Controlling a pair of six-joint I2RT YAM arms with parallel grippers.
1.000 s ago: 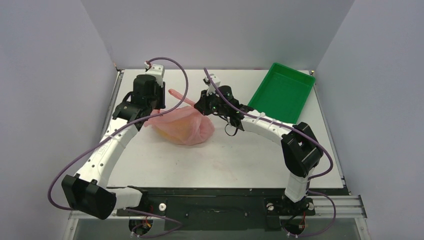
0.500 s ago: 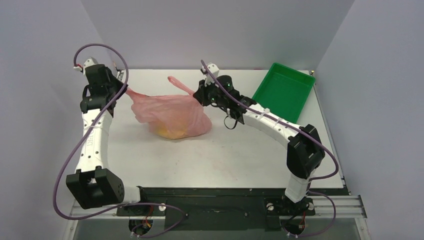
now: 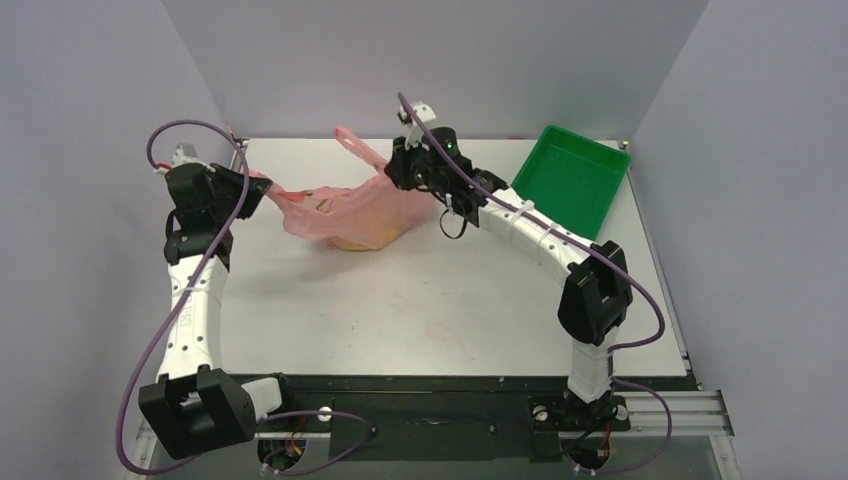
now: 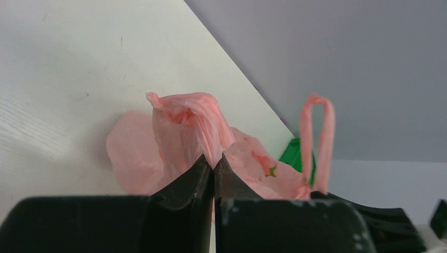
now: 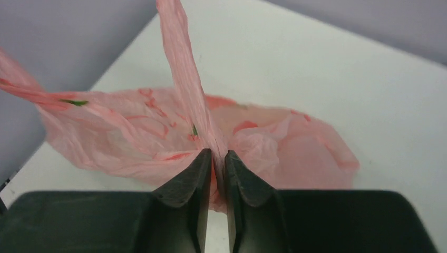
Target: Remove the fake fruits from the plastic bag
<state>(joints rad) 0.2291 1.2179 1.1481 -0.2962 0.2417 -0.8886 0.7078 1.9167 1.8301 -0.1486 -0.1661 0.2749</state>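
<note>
The pink plastic bag (image 3: 345, 215) hangs stretched between both grippers over the far part of the table. My left gripper (image 3: 250, 188) is shut on the bag's left edge, seen pinched in the left wrist view (image 4: 213, 163). My right gripper (image 3: 395, 172) is shut on the bag's right side by a handle, seen in the right wrist view (image 5: 217, 158). One loop handle (image 3: 352, 145) stands up free. A yellowish shape (image 3: 352, 241) shows through the bag's bottom; the fake fruits are otherwise hidden inside.
A green rectangular tray (image 3: 570, 180) sits at the far right of the white table (image 3: 430, 300). Grey walls close in on the left, back and right.
Both arms have lifted and pulled apart. The left gripper swung far left with the bag's edge, the right gripper rose toward the back, and the bag went from slumped to stretched open.
</note>
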